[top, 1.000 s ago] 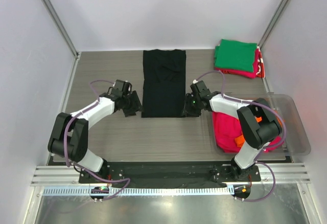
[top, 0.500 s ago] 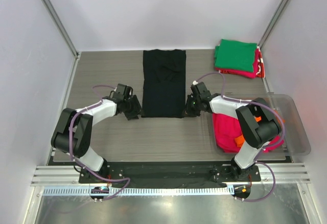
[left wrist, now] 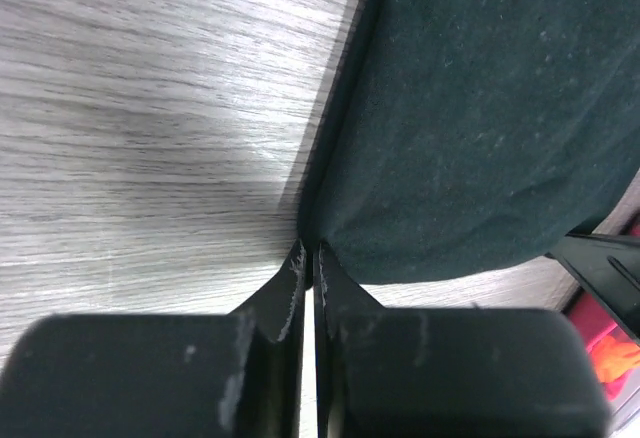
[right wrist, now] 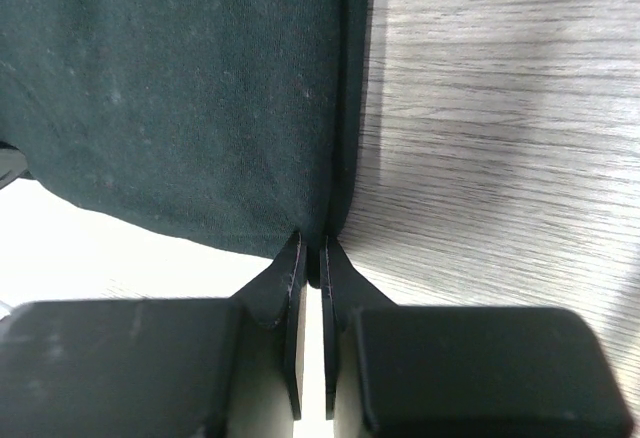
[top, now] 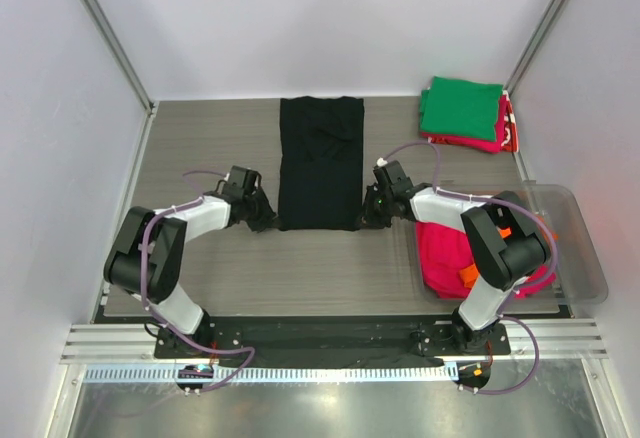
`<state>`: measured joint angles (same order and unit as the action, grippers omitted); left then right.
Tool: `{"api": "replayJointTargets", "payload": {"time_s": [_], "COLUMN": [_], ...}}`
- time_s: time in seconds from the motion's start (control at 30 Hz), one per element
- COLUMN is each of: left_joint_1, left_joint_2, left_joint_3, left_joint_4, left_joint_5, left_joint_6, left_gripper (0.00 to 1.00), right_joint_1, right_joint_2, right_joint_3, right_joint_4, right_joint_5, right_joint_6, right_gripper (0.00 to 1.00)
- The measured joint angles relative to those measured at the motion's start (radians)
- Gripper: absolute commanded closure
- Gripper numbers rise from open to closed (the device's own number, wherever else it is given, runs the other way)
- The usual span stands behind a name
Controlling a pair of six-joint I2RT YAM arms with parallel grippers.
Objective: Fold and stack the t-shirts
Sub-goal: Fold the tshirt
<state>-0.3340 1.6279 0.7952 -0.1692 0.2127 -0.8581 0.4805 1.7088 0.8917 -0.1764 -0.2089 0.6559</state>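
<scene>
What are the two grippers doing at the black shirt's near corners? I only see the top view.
Observer: In the left wrist view, the left gripper is closed to a slit, and its tips seem to pinch the black t-shirt at its corner edge.
Operator: And the other one?
Observer: In the right wrist view, the right gripper looks the same: nearly shut, with the shirt's dark edge caught between its tips.

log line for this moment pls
stage: grasp for fold | black t-shirt: flat, long strip | left tool: shut on near-left corner | right tool: shut on near-right corner | folded tees: far right
</scene>
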Motion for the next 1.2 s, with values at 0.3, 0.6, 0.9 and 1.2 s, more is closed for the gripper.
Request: {"api": "replayJointTargets", "payload": {"time_s": [0.3,0.6,0.9,1.2], "left_joint_1": [-0.043,-0.123,-0.24,-0.235], "left_joint_2": [-0.072,-0.364,-0.659,-0.578], "left_joint_3": [0.0,0.0,0.069,0.286], "left_joint_4": [-0.064,-0.262,-0.573,-0.72], "left_joint_5": [-0.03,-0.077,-0.155,-0.263], "left_joint_6": [-0.03,-0.087,-0.166,-0.15], "left_gripper": [1.0,1.0,1.0,1.0], "right_joint_1": [0.0,0.039,0.198,0.202], "right_joint_2": [-0.026,-0.228,-0.479,-0.426], "right_joint_3": [-0.004,-0.006,0.063,0.313], "right_joint_4": [-0.046,-0.267,-0.517,-0.664], "right_joint_5": [-0.006,-0.057,0.023,0.188], "right_joint_6": [-0.006,-0.017,0.03,0.014], "right_gripper": [0.99,0.99,0.99,0.99]}}
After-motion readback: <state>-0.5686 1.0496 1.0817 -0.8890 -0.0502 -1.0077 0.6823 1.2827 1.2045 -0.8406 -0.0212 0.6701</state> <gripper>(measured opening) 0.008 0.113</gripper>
